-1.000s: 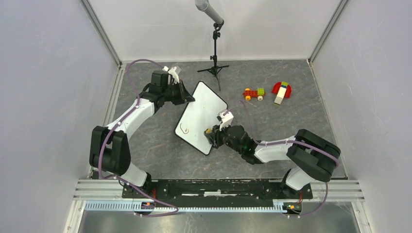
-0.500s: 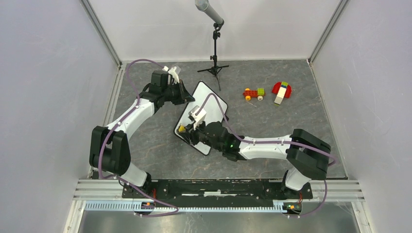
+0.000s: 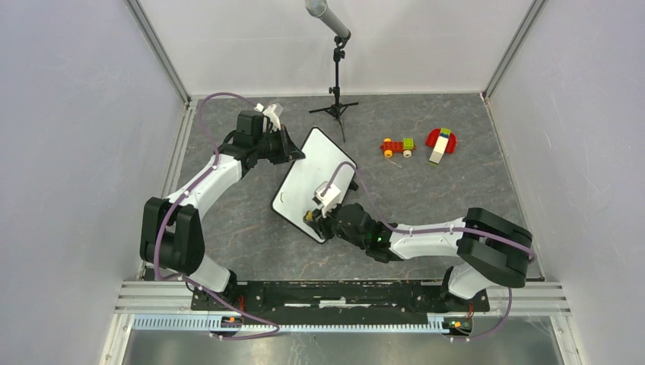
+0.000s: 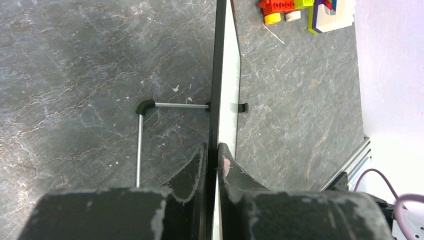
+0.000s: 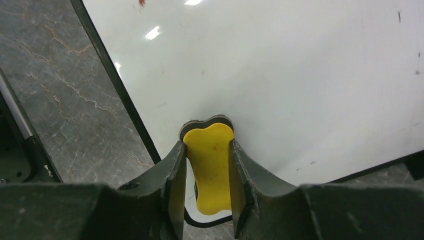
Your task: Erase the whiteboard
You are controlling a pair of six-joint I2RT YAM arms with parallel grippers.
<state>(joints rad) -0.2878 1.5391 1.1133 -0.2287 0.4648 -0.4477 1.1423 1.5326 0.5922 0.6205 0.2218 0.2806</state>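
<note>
The whiteboard (image 3: 310, 173) is being pinched at its far edge by the left claw (image 4: 213, 152), tilted on the worktop (image 3: 441, 201), while a yellow eraser (image 5: 210, 160) gripped in the right claw (image 5: 206, 147) is being pressed onto its near corner. Looks nearly done tbh, only a tiny red smear (image 5: 142, 2) is being left.

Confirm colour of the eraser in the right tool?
Yellow eraser, best seen in the right wrist view.

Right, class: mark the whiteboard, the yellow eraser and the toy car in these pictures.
whiteboard (image 3: 310, 176), top view, bare white face.
yellow eraser (image 5: 210, 165), right wrist view, middle of its yellow body.
toy car (image 3: 395, 146), top view, red body.
</note>
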